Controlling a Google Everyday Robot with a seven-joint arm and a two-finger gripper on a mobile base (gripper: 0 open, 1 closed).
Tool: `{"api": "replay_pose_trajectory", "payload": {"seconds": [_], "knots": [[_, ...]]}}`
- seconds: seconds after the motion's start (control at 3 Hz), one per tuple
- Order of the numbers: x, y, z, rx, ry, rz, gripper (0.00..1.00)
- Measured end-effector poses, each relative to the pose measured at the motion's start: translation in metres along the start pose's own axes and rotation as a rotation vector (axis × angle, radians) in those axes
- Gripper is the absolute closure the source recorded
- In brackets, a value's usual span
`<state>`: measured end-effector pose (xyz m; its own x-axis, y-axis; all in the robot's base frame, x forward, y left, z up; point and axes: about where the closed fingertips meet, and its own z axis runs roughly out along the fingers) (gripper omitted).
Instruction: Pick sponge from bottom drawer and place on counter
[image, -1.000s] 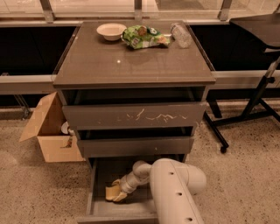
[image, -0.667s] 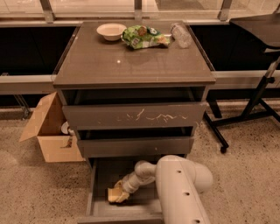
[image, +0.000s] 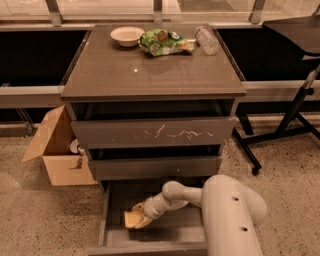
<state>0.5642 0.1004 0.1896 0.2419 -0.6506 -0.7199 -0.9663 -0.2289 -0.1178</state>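
The gripper (image: 143, 215) is down inside the open bottom drawer (image: 120, 195), with the sponge (image: 131, 219) right at its tip. It grips the sponge. Lifting it out and setting it on the surface (image: 150, 70) well above the gripper is not yet done.

Three drawers (image: 152, 132), one sponge (image: 129, 219), one bowl (image: 127, 35), one pincer (image: 141, 219) in bottom drawer (image: 103, 222)

Left to right at the back: white bowl (image: 127, 35), green snack bag (image: 164, 42) just beside it, clear plastic bottle (image: 206, 40) lying down. Open cardboard box (image: 55, 147) on speckled floor (image: 40, 220), left; black stand (image: 295, 112), right.
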Motion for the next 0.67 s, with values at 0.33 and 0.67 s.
{"api": "replay_pose_trajectory", "payload": {"seconds": [0.33, 0.67], "knots": [[-0.0077, 0.0064, -0.0147, -0.02, -0.096, -0.042, 1.0], [-0.0119, 0.0129, -0.0158, -0.05, -0.116, -0.054, 1.0]]}}
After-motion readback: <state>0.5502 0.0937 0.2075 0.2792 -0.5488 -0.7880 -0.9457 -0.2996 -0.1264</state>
